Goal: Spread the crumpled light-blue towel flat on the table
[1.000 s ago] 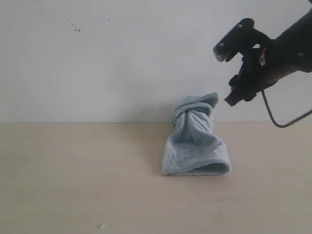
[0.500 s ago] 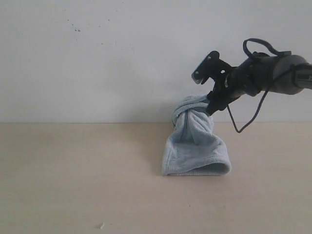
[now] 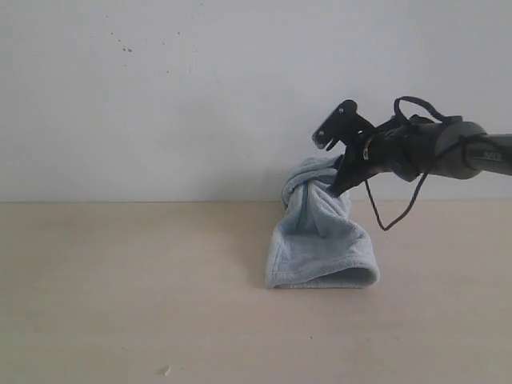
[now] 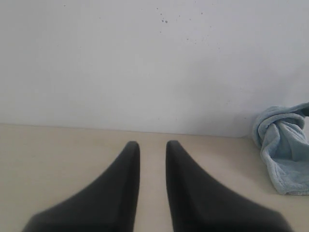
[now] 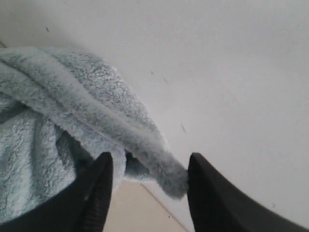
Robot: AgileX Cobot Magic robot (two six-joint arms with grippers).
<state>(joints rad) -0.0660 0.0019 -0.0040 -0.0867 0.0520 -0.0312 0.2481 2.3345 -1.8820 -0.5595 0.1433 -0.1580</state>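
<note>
The towel (image 3: 320, 240) sits on the bench (image 3: 120, 304) as a bunched, twisted heap, close to the far edge and a little toward the right end. Its top is wrung into a knot of rolled folds, and the wider hemmed end fans out toward the near edge. No part of it lies in a single flat layer, so the spreading itself has not begun.

The right gripper (image 3: 331, 166) is at the twisted top of the heap, on the side nearest the far edge. In the right wrist view its 2 fingers (image 5: 96, 193) stand well apart with 1 thick rolled fold hanging between them. The jaws straddle that fold without pinching it, so nothing is held.

The left gripper (image 4: 151, 145) hovers well above the bench, well apart from the towel and toward the left end. Its fingers are drawn all but together, with only a narrow slit between them and nothing in it.

By my reading, the task is at its opening step: 1 arm is placed for a first grasp and the other has not come in. What is left is nearly everything: closing on the fold, lifting or pulling to undo the twist, finding the hems or corners, drawing them apart, and laying the cloth down smooth.
</note>
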